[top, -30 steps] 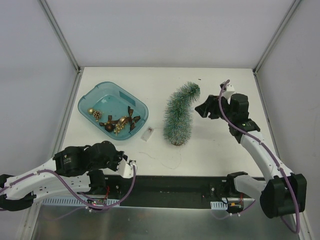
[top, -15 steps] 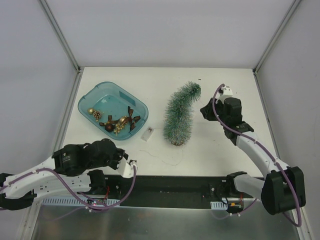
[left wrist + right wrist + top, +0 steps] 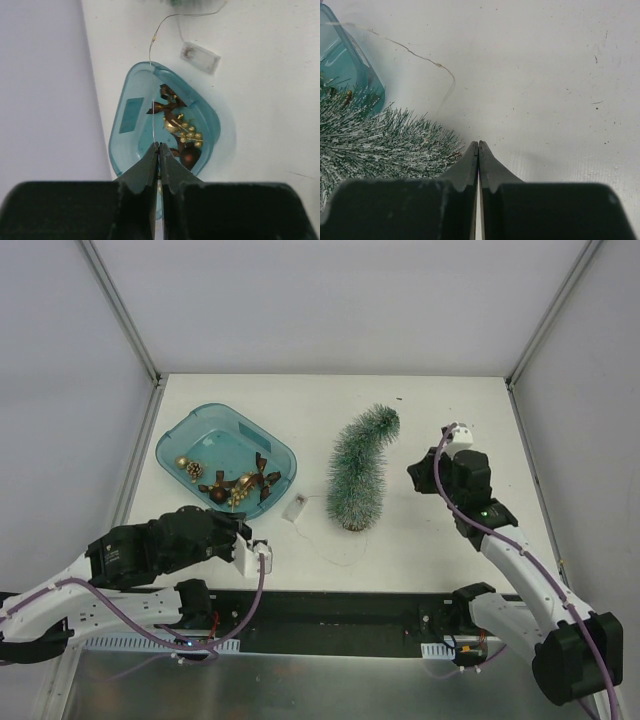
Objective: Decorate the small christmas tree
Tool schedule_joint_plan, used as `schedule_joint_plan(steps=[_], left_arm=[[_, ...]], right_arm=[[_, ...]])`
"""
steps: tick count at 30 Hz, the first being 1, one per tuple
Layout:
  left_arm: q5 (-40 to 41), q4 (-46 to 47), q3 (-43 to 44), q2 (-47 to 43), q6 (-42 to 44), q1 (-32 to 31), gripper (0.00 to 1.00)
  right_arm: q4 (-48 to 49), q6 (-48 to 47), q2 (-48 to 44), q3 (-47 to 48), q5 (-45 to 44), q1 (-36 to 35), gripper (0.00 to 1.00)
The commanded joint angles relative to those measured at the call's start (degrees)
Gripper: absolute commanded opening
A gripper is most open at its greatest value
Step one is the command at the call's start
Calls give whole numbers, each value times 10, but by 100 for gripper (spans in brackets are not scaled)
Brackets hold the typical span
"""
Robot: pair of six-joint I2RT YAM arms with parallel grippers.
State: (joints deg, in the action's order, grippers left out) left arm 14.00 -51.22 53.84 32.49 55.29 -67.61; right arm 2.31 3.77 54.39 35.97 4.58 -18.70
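Observation:
The small christmas tree [image 3: 356,475] stands mid-table on its brown base, frosted green, its top bent to the right; its bristles [image 3: 375,150] fill the lower left of the right wrist view. My right gripper [image 3: 415,478] [image 3: 478,144] is shut with nothing in it, just right of the tree, its tips beside the bristles. Over the near corner of the teal tray [image 3: 268,443] [image 3: 125,150], my left gripper [image 3: 238,527] [image 3: 159,145] is shut on a thin light wire [image 3: 151,90]. The wire runs on to a small clear battery box [image 3: 294,508] [image 3: 200,57].
Inside the tray lie gold balls [image 3: 186,466], a gold berry cluster [image 3: 189,135], brown ribbon bows [image 3: 262,476] and a dark red ball [image 3: 188,158]. Slack wire [image 3: 338,558] curls on the table in front of the tree. White walls close in the table's left, back and right.
My right gripper has shut and drawn back from the treetop toward the near right. The left arm has shifted left and toward the tray, still shut on the wire.

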Motion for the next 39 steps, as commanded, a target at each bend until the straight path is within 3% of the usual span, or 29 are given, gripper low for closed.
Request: schedule_joint_plan(steps=[1, 4, 6, 7, 10, 14, 20, 28, 39], left_arm=[[38, 67, 44, 0, 17, 13, 0], [30, 63, 39, -5, 51, 13, 0], [38, 64, 19, -18, 82, 13, 0], [44, 65, 10, -23, 90, 13, 0], [52, 63, -14, -43, 101, 13, 0], [55, 62, -37, -65, 112, 13, 0], [67, 54, -33, -64, 117, 13, 0], [86, 45, -28, -81, 150, 13, 0], [121, 44, -1, -89, 185, 13, 0]], right_arm=[[-20, -1, -27, 9, -14, -6, 0], [-36, 4, -36, 11, -7, -10, 1], [-35, 6, -44, 12, 3, -12, 8], [-34, 7, -48, 12, 9, -13, 13], [2, 15, -54, 2, 25, -18, 44], [57, 28, -22, -6, 28, -20, 55], [153, 36, 53, -3, 16, -29, 56], [205, 44, 133, 21, -42, -49, 53], [178, 30, 96, -19, -148, -58, 40]])
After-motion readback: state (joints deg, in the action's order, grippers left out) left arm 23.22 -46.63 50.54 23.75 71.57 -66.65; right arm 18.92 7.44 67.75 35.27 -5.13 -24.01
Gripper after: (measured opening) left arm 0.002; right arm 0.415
